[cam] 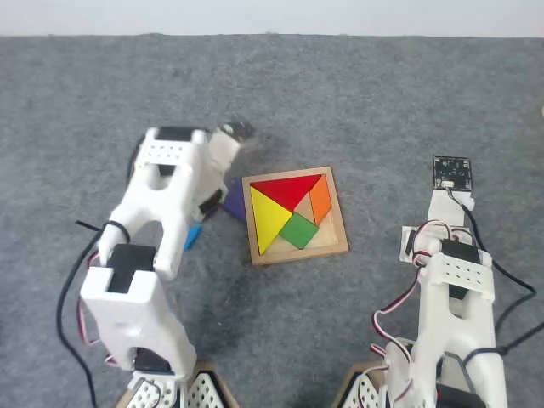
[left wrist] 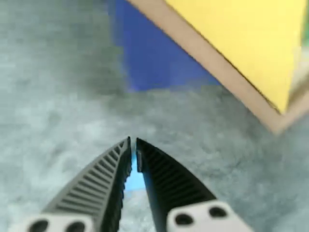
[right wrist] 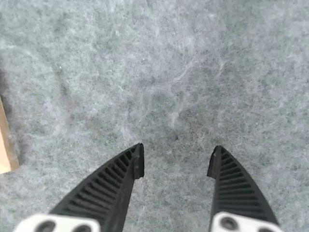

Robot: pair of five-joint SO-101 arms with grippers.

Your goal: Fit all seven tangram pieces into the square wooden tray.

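The left gripper (left wrist: 132,142) is seen clenched, its ribbed fingers almost met at the tips, and a light blue piece (left wrist: 133,178) on the mat is seen through the gap between them. Just ahead of the fingertips a dark blue piece (left wrist: 154,58) is laid flat on the grey mat (right wrist: 169,72), against the outer rim of the square wooden tray (left wrist: 231,82), which is found beyond it. Inside the tray, a yellow piece (left wrist: 251,38) is seated nearest this gripper. A red piece (cam: 289,189), an orange piece (cam: 320,202) and a green piece (cam: 298,229) are fitted farther from it, and some bare wood is left on the far side. The right gripper (right wrist: 177,162) is held released, its fingers partly spread over the mat. A corner of the tray is seen off to one side of it, apart from the fingers.
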